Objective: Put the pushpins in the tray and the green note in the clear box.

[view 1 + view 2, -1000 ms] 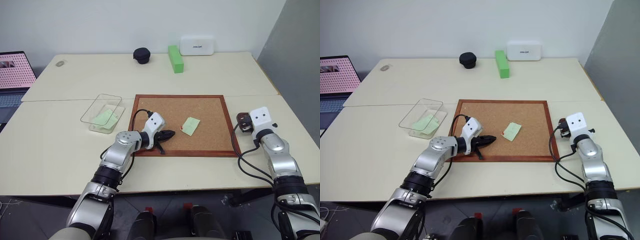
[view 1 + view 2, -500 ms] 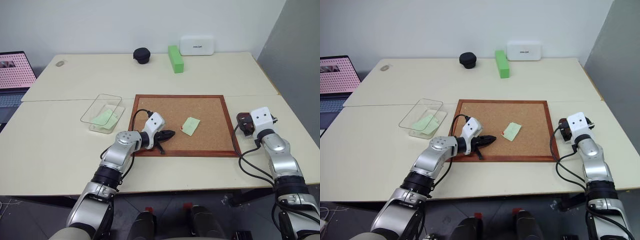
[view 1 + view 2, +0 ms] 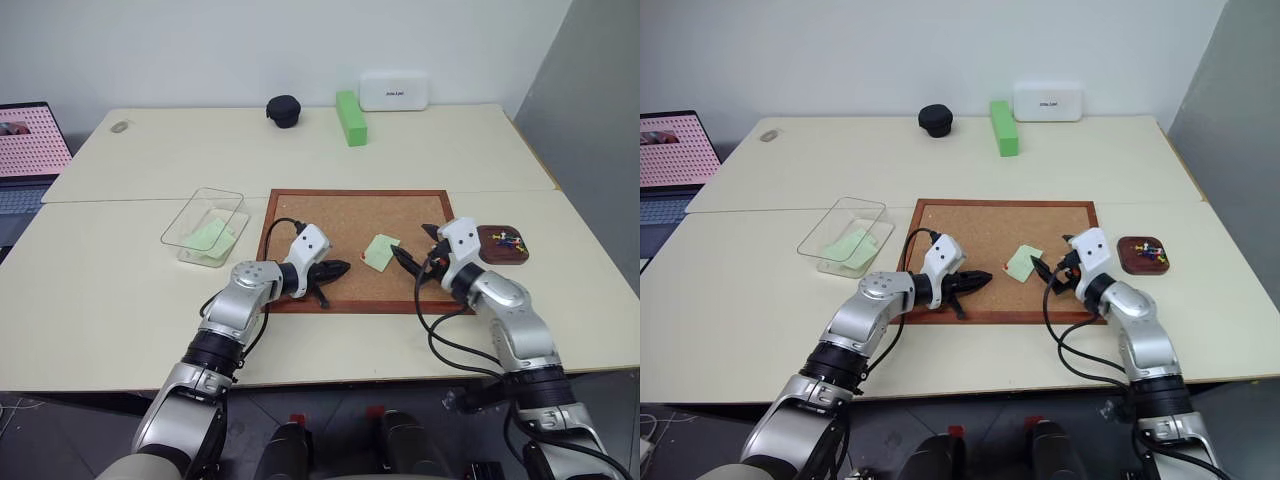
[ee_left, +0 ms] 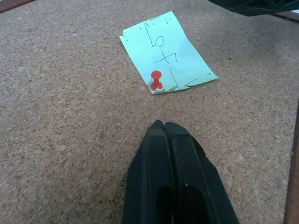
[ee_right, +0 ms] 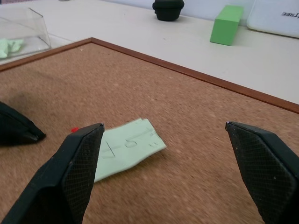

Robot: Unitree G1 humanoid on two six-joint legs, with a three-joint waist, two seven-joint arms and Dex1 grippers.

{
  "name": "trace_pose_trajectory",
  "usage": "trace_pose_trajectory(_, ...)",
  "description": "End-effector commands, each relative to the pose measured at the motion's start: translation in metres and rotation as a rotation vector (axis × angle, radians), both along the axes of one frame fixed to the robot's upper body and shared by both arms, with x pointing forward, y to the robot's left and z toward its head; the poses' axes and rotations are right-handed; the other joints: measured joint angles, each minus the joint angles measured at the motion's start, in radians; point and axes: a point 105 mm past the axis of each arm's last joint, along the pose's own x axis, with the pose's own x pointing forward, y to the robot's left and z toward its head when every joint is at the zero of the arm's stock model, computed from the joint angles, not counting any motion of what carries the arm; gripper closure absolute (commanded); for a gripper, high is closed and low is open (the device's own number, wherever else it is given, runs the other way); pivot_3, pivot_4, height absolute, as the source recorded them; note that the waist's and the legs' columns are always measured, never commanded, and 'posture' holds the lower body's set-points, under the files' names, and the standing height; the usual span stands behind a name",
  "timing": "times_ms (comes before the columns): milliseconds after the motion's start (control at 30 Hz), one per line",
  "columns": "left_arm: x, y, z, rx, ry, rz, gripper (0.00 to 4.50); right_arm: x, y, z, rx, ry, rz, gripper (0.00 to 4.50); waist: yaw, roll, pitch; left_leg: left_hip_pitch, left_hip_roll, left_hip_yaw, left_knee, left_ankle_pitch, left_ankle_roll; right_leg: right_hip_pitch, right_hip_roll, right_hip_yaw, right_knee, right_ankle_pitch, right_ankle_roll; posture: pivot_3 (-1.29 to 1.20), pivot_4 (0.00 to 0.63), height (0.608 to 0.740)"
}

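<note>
The left wrist view most clearly reveals a red pushpin fixing the green note to the cork board; left gripper pressed together, right gripper spread wide beside the note, tray holding pins

One cork board, one tray, one clear box, one green block, one white box; one red pushpin on one pinned green note.

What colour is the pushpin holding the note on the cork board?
Red pushpin, clearest in the left wrist view.
</note>
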Motion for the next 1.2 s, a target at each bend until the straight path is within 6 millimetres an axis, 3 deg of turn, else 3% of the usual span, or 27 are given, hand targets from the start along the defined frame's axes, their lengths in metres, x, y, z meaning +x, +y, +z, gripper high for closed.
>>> trace_pose_trajectory(33,-0.008,0.006,-0.025,0.063,0.089,0.011,4.50,0.004,0.025,0.012,-0.007,-0.048,0.055,0.08,0.000,0.000,0.000,0.000,0.000,0.000,0.000,0.000,0.000,0.000,0.000,0.000,0.000,0.000,0.000,0.00,0.150,0.740)
trace_pose_trajectory(200,-0.007,0.008,-0.025,0.057,0.089,0.021,4.50,0.008,0.041,0.001,-0.024,-0.020,0.100,0.08,0.000,0.000,0.000,0.000,0.000,0.000,0.000,0.000,0.000,0.000,0.000,0.000,0.000,0.000,0.000,0.00,0.150,0.740)
trace_pose_trajectory(400,-0.009,0.012,-0.025,0.061,0.092,0.026,4.50,0.021,0.046,-0.011,-0.050,0.019,0.063,0.08,-0.004,0.000,0.000,0.000,0.000,0.000,0.000,0.000,0.000,0.000,0.000,0.000,0.000,0.000,0.000,0.00,0.150,0.740)
trace_pose_trajectory(533,-0.008,0.013,-0.024,0.063,0.089,0.032,4.50,0.021,0.049,-0.013,-0.053,0.026,0.081,0.69,-0.004,0.000,0.000,0.000,0.000,0.000,0.000,0.000,0.000,0.000,0.000,0.000,0.000,0.000,0.000,0.00,0.150,0.740)
trace_pose_trajectory(900,-0.007,0.012,-0.023,0.067,0.086,0.030,4.50,0.015,0.052,-0.022,-0.132,0.009,0.140,3.27,-0.006,0.000,0.000,0.000,0.000,0.000,0.000,0.000,0.000,0.000,0.000,0.000,0.000,0.000,0.000,0.00,0.150,0.740)
trace_pose_trajectory(967,-0.007,0.012,-0.023,0.066,0.086,0.028,4.50,0.015,0.052,-0.022,-0.132,0.009,0.140,3.56,-0.006,0.000,0.000,0.000,0.000,0.000,0.000,0.000,0.000,0.000,0.000,0.000,0.000,0.000,0.000,0.00,0.150,0.740)
trace_pose_trajectory(1000,-0.007,0.012,-0.023,0.066,0.086,0.028,4.50,0.015,0.052,-0.022,-0.132,0.008,0.139,3.93,-0.006,0.000,0.000,0.000,0.000,0.000,0.000,0.000,0.000,0.000,0.000,0.000,0.000,0.000,0.000,0.00,0.150,0.740)
trace_pose_trajectory(1133,-0.008,0.013,-0.025,0.070,0.088,0.025,4.50,0.017,0.051,-0.022,-0.133,0.011,0.128,4.49,-0.006,0.000,0.000,0.000,0.000,0.000,0.000,0.000,0.000,0.000,0.000,0.000,0.001,0.000,0.000,0.00,0.150,0.740)
trace_pose_trajectory(1200,-0.009,0.013,-0.025,0.071,0.090,0.026,4.50,0.018,0.050,-0.022,-0.129,0.011,0.123,4.49,-0.006,0.000,0.000,0.000,0.000,0.000,0.000,0.000,0.000,0.000,0.000,0.000,0.001,0.000,0.000,0.00,0.150,0.740)
